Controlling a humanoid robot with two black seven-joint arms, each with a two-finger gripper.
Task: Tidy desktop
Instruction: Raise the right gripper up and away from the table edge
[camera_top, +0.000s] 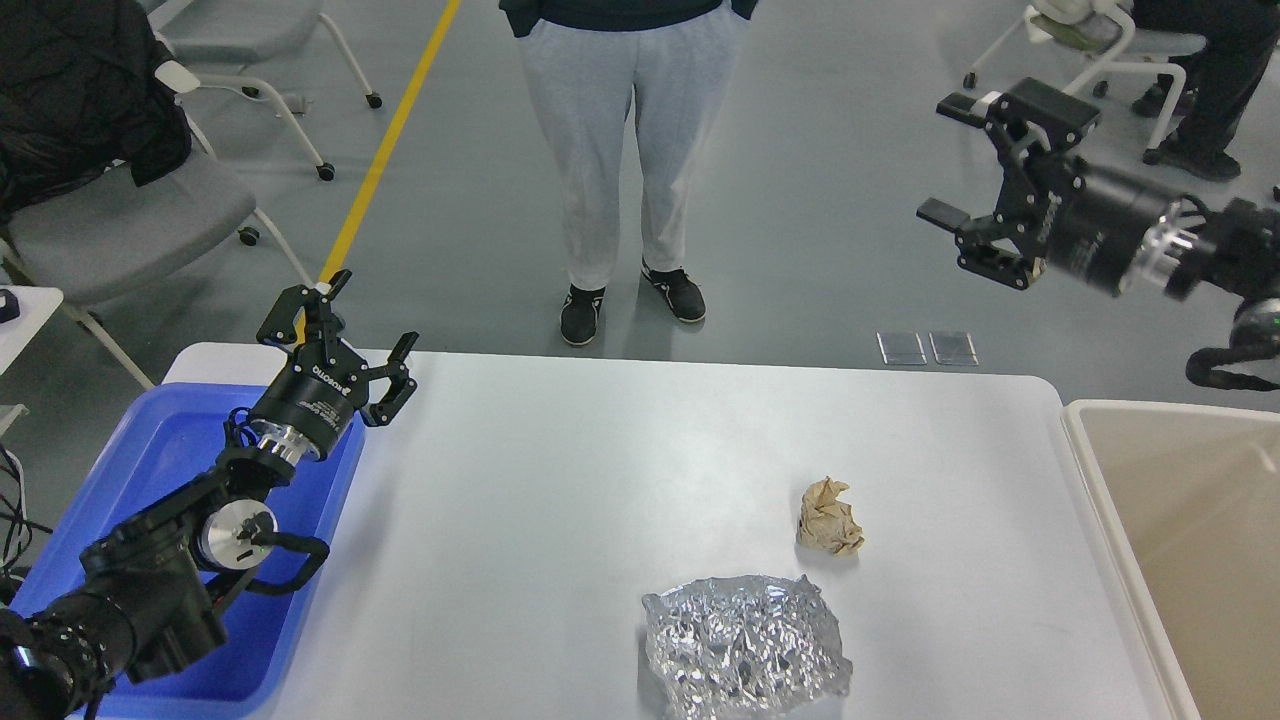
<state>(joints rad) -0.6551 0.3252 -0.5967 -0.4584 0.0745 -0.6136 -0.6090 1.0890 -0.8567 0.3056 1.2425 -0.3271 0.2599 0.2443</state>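
Observation:
The white desktop (560, 500) fills the middle of the head view. On it lie a crumpled brown paper ball (829, 516) right of centre and a crumpled sheet of silver foil (744, 646) at the front edge. My left gripper (372, 338) is open and empty, above the desktop's back left corner by the blue tray. My right gripper (955, 160) is open and empty, raised high at the far right, well above and behind the desktop.
A blue plastic tray (150, 470) stands at the left edge under my left arm. A beige bin (1180, 520) stands at the right edge. A person (620, 150) stands just behind the desktop. Chairs stand at the back left and back right.

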